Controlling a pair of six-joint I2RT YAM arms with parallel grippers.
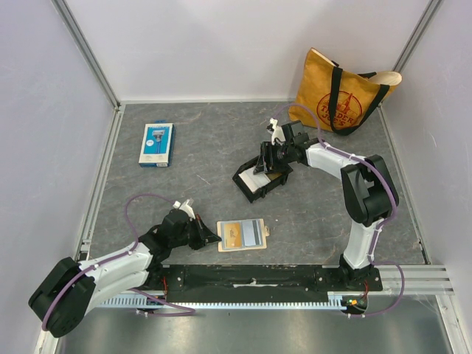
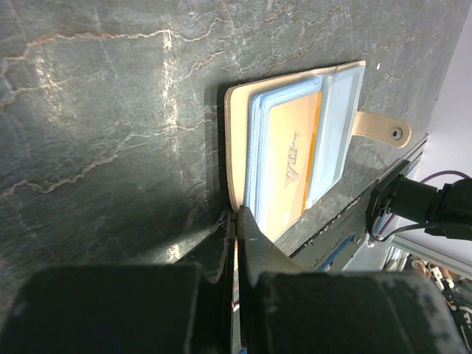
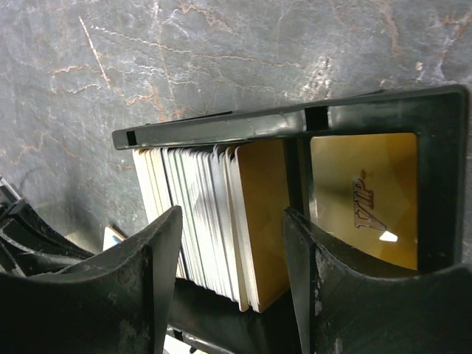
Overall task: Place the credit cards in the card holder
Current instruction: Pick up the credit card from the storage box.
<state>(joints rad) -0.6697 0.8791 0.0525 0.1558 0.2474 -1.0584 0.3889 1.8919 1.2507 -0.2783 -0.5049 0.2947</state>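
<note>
The tan card holder lies open near the table's front, with a gold VIP card in its clear sleeves. My left gripper is shut on the holder's left edge, the jaws pinched together in the left wrist view. A stack of credit cards, white with a gold one on the outside, stands on edge in the black tray. My right gripper is open, its fingers straddling that stack without touching. Another gold VIP card lies in the tray's neighbouring compartment.
The black tray sits mid-table under my right gripper. A blue-and-white retail package lies at the back left. A yellow tote bag leans at the back right. The holder's side tab points to the right.
</note>
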